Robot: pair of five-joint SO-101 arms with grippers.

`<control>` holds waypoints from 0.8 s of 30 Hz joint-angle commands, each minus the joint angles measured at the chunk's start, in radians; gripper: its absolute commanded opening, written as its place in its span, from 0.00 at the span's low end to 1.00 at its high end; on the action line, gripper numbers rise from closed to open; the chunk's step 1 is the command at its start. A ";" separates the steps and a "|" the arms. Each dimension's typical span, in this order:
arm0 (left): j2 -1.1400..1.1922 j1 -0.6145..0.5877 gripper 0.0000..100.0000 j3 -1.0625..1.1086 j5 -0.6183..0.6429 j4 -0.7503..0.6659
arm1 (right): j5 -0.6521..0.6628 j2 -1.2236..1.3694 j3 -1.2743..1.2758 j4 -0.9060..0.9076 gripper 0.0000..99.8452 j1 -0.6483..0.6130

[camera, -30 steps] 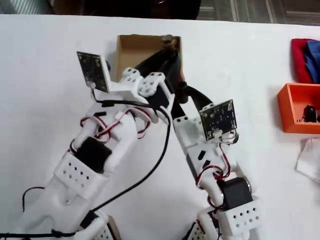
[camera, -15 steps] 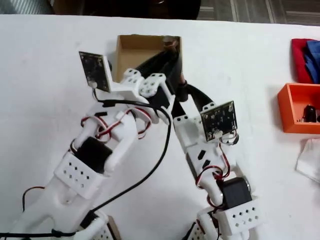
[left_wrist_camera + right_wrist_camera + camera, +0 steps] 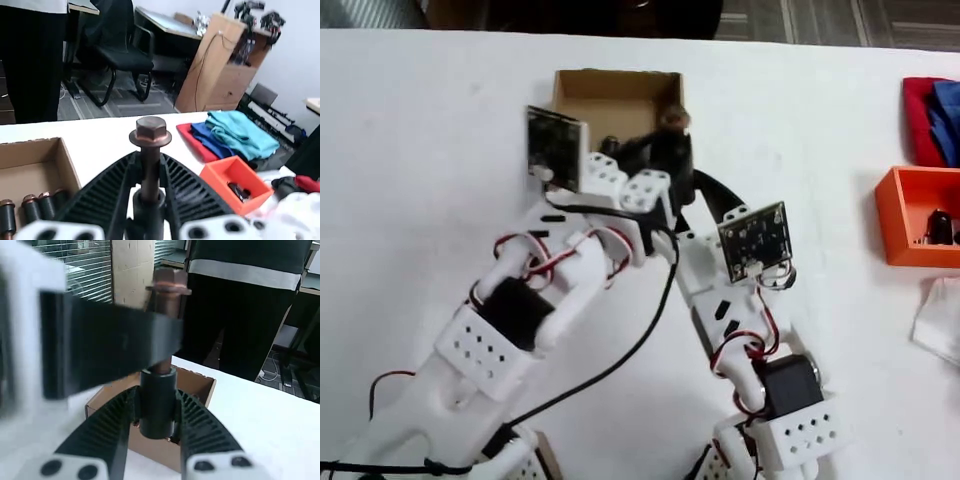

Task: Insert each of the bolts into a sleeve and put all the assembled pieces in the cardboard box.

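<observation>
My left end effector [image 3: 150, 167] clamps the bolt [image 3: 150, 134] upright, its shaft meeting the sleeve [image 3: 157, 412] clamped in my right end effector [image 3: 157, 396].

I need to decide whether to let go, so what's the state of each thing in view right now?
Bolt: upright, lower end in the sleeve, head well above it.
Sleeve: upright, held.
Left gripper: fingers shut on the bolt.
Right gripper: fingers shut on the sleeve.
Cardboard box: open, with assembled pieces inside.
Orange bin: open, something dark inside.
</observation>
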 commanded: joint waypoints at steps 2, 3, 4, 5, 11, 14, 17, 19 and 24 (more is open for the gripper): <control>-0.002 0.029 0.03 -0.050 -0.026 0.037 | 0.006 -0.010 -0.014 -0.030 0.02 0.001; -0.002 0.028 0.03 -0.050 -0.029 0.049 | 0.006 -0.010 -0.014 -0.030 0.02 0.001; -0.003 0.026 0.03 -0.051 -0.032 0.066 | 0.006 -0.010 -0.014 -0.030 0.02 0.001; -0.005 0.026 0.03 -0.051 -0.032 0.091 | 0.006 -0.010 -0.014 -0.030 0.02 0.001; -0.008 0.026 0.24 -0.054 -0.032 0.221 | 0.006 -0.010 -0.014 -0.025 0.02 0.001; -0.008 0.020 0.28 -0.061 -0.028 0.258 | 0.006 -0.010 -0.014 -0.024 0.02 0.001; -0.011 -0.023 0.25 -0.061 -0.026 0.264 | 0.006 -0.010 -0.014 -0.024 0.02 0.001; -0.020 -0.061 0.23 -0.062 -0.029 0.264 | 0.006 -0.010 -0.014 -0.024 0.02 0.001; -0.146 -0.081 0.23 -0.061 -0.032 0.298 | 0.006 -0.004 -0.014 -0.024 0.02 0.001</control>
